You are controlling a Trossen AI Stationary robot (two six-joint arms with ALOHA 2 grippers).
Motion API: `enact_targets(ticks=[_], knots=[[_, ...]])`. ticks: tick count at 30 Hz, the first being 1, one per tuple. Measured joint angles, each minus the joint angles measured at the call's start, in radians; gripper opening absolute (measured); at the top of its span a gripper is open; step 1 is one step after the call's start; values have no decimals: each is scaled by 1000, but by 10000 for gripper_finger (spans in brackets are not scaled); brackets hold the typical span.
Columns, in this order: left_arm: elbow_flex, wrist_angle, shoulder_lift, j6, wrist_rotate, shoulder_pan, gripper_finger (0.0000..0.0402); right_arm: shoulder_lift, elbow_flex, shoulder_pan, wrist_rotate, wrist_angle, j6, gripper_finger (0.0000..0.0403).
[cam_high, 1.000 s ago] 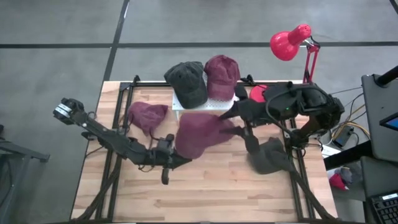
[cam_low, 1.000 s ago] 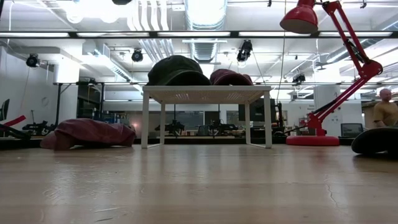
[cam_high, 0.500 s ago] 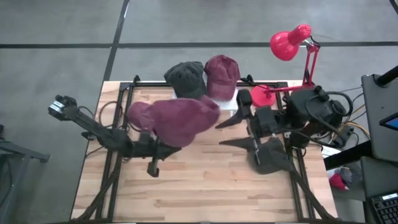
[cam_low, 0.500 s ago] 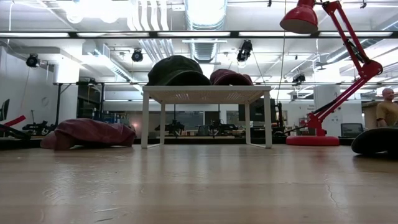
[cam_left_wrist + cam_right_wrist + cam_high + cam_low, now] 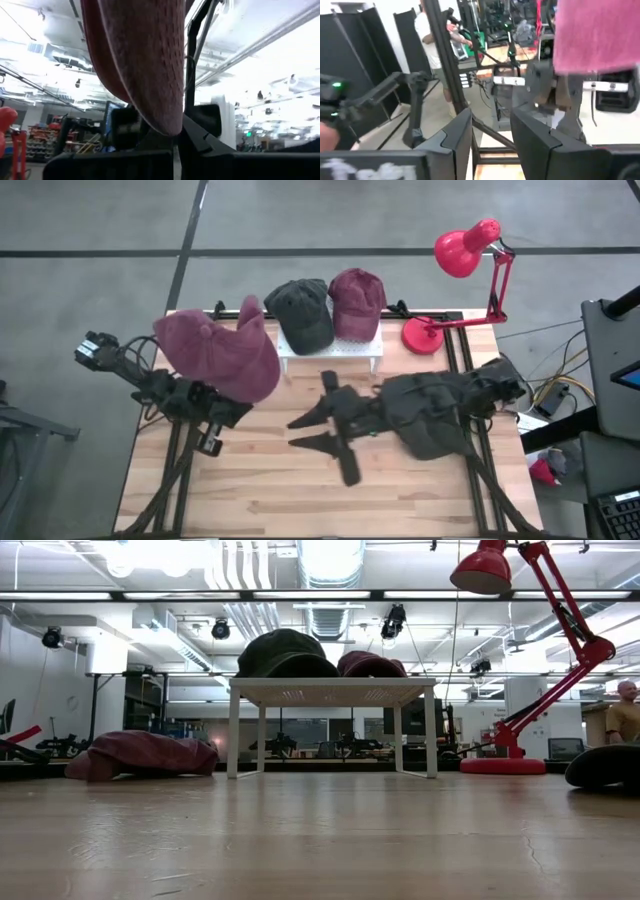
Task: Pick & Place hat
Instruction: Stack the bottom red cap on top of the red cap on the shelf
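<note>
maroon hat (image 5: pixel 217 352) hanging high off the bench (image 5: pixel 300 480), lifted up and out to the side of the white rack (image 5: pixel 330 350) away from the red lamp (image 5: pixel 465 248). carried there by the left pincer (image 5: pixel 222 405), clamped tight on the lower edge of the cloth; from the left wrist view, the fabric (image 5: pixel 145 60) drooping close in front, fingers themselves visible below.

risks from here, as a judgement only: held by one pinch of soft cloth at the edge, so liable to slip or swing loose on a quick move toward the rack. could also brush the dark cap (image 5: pixel 300 310) or the second maroon cap (image 5: pixel 357 298) already on the rack and knock one off, since free room on the rack looks scant. could sag on release and slide off the rack's near edge, or drop onto the other maroon hat (image 5: pixel 140 755) lying on the bench beside the rack.

right pincer (image 5: pixel 305 432) high over the bench in front of the rack, toward its lamp side, fingers spread partway and gripping nothing; bare gap plain in the right wrist view (image 5: pixel 492 137). dark hat (image 5: pixel 432 420) lies under that arm, farther to the lamp side of the rack, apparently untouched by the fingers.
</note>
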Motion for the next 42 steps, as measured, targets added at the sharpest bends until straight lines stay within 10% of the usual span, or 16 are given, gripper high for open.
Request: enact_targets(ticks=[34, 42], knots=[[0, 14, 14, -67, -86, 10, 5, 12, -179, -121, 39, 449, 75, 116], [1, -22, 15, -147, -93, 21, 5, 12, -187, -157, -130, 453, 67, 35]])
